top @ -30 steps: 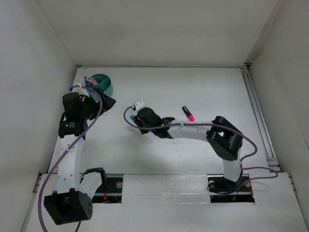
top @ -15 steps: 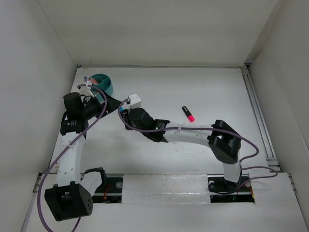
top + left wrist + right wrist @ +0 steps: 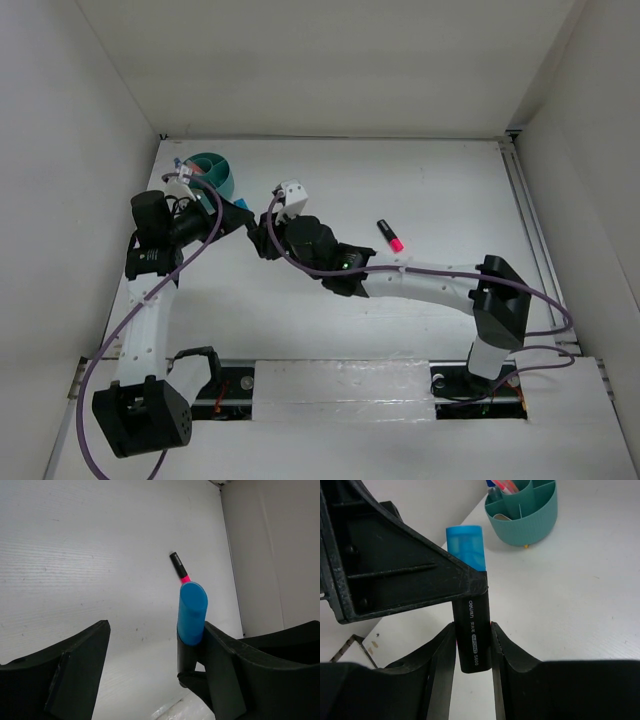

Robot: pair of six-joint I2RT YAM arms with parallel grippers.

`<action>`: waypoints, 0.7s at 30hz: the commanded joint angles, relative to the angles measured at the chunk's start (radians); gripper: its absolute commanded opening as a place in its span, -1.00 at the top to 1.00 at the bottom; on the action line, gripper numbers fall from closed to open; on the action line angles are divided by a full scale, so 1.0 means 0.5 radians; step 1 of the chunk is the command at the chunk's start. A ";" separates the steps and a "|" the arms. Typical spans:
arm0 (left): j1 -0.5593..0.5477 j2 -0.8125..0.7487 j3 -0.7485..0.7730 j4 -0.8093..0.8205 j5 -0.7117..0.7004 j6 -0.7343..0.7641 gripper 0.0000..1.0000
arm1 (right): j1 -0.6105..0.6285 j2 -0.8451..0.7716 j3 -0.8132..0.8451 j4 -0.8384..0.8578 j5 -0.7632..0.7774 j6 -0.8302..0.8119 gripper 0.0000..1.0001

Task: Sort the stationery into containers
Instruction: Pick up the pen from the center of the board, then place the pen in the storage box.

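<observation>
My right gripper (image 3: pixel 472 652) is shut on a black marker with a blue cap (image 3: pixel 471 630) and holds it upright above the table. In the top view the right gripper (image 3: pixel 262 237) meets my left gripper (image 3: pixel 238 216) just below the teal tub (image 3: pixel 214 172). My left gripper (image 3: pixel 155 667) is open. The blue-capped marker (image 3: pixel 192 614) stands between its jaws, against the right finger (image 3: pixel 240 665) and far from the left one. A black marker with a pink end (image 3: pixel 390 235) lies on the table, and it also shows in the left wrist view (image 3: pixel 178 567). The tub (image 3: pixel 522 512) holds pink pens.
White walls enclose the table on the left, back and right. A metal rail (image 3: pixel 535 240) runs along the right edge. The left gripper's dark finger (image 3: pixel 395 575) fills the upper left of the right wrist view, close to the tub.
The right arm has carried the blue-capped marker up and left to the left gripper. The left gripper has swung away from the tub toward it, and the marker now stands between its open jaws.
</observation>
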 commanded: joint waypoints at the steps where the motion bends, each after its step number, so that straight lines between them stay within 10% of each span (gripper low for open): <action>1: 0.013 -0.015 -0.021 0.103 0.085 0.023 -0.32 | 0.016 -0.045 -0.016 0.150 -0.086 0.000 1.00; 21: 0.013 -0.135 0.053 0.103 -0.093 0.004 0.96 | 0.035 0.050 0.005 0.205 -0.236 0.022 1.00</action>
